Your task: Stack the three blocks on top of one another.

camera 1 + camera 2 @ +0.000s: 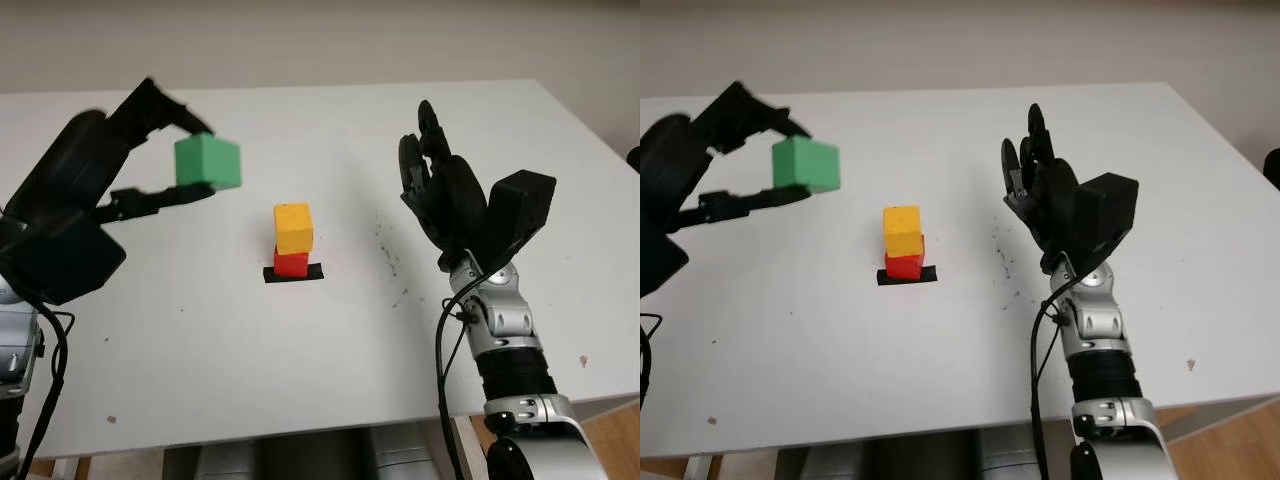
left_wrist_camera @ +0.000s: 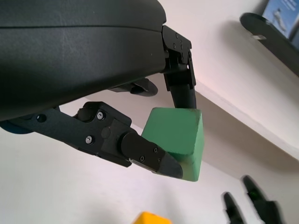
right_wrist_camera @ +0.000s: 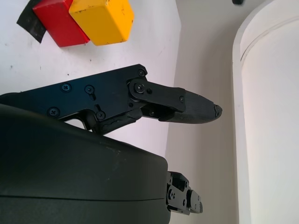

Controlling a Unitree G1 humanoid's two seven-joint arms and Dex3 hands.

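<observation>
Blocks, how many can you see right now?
3: the green block held in the left hand above the table; the yellow block stacked on the red block at mid-table.

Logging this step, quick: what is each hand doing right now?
Left hand: shut on the green block, raised left of the yellow block.
Right hand: open, raised right of the stack, holding nothing.

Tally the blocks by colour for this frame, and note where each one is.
Green block: 1, held in the air by the left robot hand
Yellow block: 1, stacked on the red one
Red block: 1, on the black mark
Total: 3 blocks. The right robot hand is open, beside the stack.
</observation>
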